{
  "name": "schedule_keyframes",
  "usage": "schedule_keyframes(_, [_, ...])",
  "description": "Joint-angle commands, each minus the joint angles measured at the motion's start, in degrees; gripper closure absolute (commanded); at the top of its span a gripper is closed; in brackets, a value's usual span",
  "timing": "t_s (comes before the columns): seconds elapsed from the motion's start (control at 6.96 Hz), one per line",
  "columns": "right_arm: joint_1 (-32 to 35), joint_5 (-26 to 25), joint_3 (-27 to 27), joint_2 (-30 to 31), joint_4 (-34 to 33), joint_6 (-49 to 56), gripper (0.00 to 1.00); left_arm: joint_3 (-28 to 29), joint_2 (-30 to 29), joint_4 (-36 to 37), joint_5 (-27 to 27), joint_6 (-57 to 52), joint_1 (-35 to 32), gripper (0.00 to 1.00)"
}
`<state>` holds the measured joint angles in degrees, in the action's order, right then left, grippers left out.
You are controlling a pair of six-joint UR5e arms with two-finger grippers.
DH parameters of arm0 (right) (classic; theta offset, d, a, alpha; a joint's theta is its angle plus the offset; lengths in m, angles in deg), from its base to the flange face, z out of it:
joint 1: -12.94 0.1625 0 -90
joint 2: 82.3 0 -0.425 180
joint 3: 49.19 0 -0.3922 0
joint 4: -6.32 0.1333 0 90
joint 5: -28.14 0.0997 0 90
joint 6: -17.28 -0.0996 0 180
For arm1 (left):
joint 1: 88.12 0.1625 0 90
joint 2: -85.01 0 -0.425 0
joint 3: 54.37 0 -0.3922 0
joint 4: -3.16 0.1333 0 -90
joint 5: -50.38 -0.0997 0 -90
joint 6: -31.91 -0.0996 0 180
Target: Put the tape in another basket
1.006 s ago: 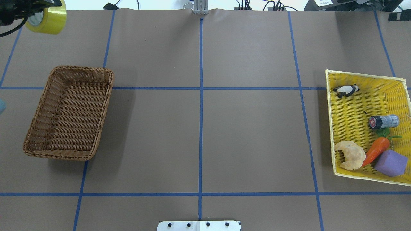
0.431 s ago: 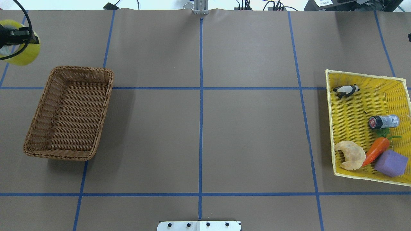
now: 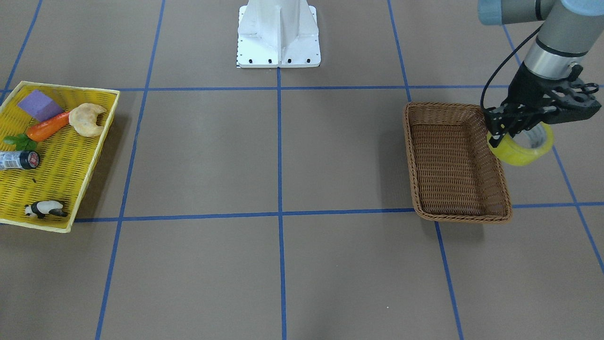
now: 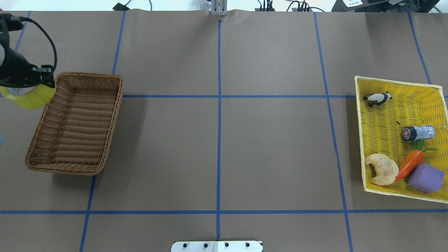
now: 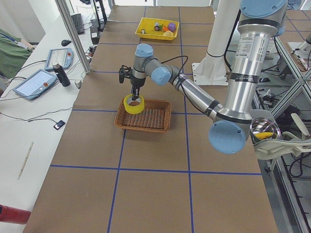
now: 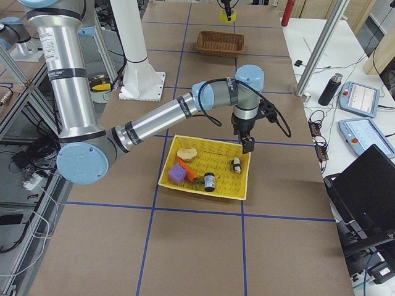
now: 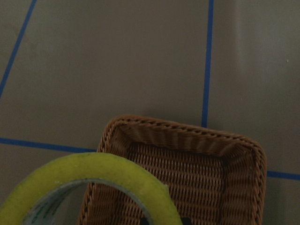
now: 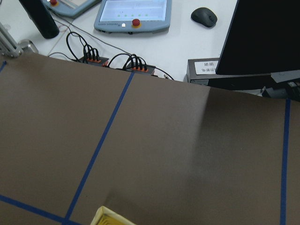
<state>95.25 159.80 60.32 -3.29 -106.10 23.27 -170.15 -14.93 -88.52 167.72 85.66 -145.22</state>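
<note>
Now your left tool (image 3: 507, 131) is closed on the wall of the tape (image 3: 520, 152) and carries it in the air. One second ago, in the overhead view, the roll was at the far left corner of the bench (image 4: 217, 140). Then it came nearer, and now it hangs just beside the far left corner of the basket (image 4: 89, 75). From above it overlaps the rim a little but is mostly outside it. I judge that the transport is almost finished: you need only a short move to the right and nearer, over the basket's floor, before you release.

The overhead view does not tell you the roll's height. The exterior left view shows it better: the tape hangs above the rim and does not rest on it. The left wrist view shows the roll's edge over the basket's corner, with the woven floor ahead. Your right tool (image 6: 247, 143) you see only in the exterior right view, near the yellow tray (image 6: 185, 188). Whether it is open or closed I cannot tell.
</note>
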Motion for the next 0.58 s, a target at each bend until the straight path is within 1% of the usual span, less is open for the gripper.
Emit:
schedule_keyframes(0.0, [-0.48, -1.23, 0.18, 2.18, -6.67, 1.75, 0.0, 3.69, -2.09, 1.07, 1.49, 2.05, 6.44, 1.0])
schedule_keyframes(0.14, [-0.31, -1.14, -1.04, 2.81, -6.93, 1.66, 0.0, 5.72, -3.06, 0.72, 1.31, 3.45, 8.3, 1.0])
schedule_keyframes(0.29, [0.39, -1.06, -0.88, 5.95, -5.8, 2.18, 0.0, 7.31, -3.77, 0.54, 1.22, 3.38, 8.49, 1.0])
schedule_keyframes(0.43, [0.4, -1.84, -1.57, 6.33, -3.96, 3.75, 0.0, 8.89, -4.65, 0.54, 1.22, 3.29, 8.5, 1.0])
